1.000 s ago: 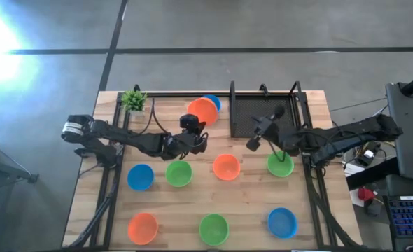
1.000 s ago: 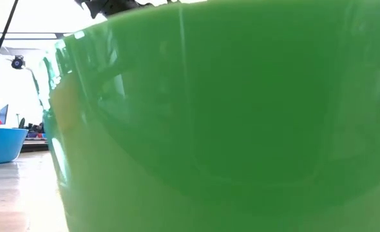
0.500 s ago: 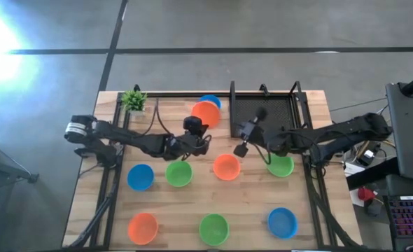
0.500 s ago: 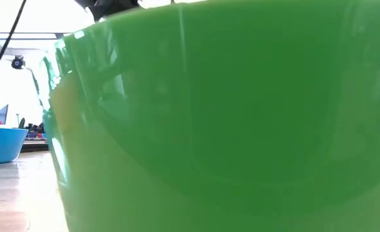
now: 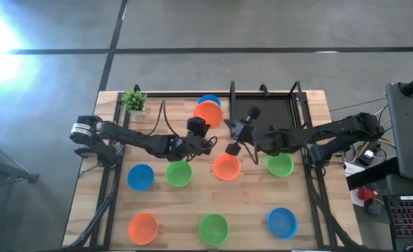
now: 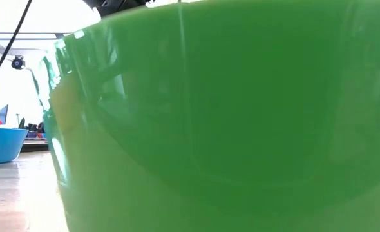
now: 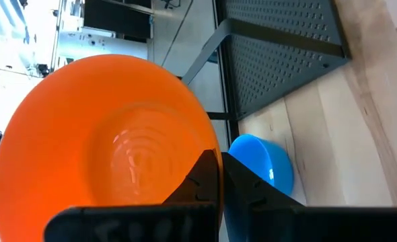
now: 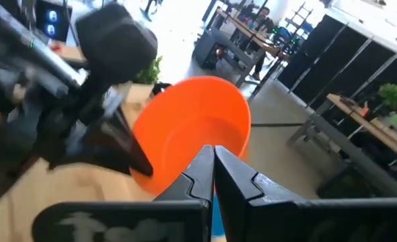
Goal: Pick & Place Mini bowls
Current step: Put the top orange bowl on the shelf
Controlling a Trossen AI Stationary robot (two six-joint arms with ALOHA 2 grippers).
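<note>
left gripper (image 5: 205, 143) is clamped on the rim of an orange bowl (image 5: 208, 112), holding it tipped up above the back of the table (image 5: 318, 105), right over a blue bowl (image 5: 211, 102) beside the black perforated tray (image 5: 269, 108). right gripper (image 5: 232, 150) has its fingers pressed together on nothing, held high and pointing at the held bowl, behind another orange bowl (image 5: 226, 168) in the middle row. the rest of the bowls sit spread out: a blue one (image 5: 141, 177) and a green one (image 5: 179, 173) at left, a green one (image 5: 281, 164) under the right arm, then orange (image 5: 143, 227), green (image 5: 213, 228) and blue (image 5: 282, 222) along the front.

here's the worry: the two grippers are very near each other, so any drift by either arm could knock them together and jar the held bowl. it's pinched by a thin rim only and tilted, so it could swing or slip and land off-centre on the blue bowl, maybe skidding it against the tray.

hard to read: the low view is almost wholly blocked by a green bowl wall (image 6: 241, 129), and whether the held bowl touches the blue one i can't tell.
</note>
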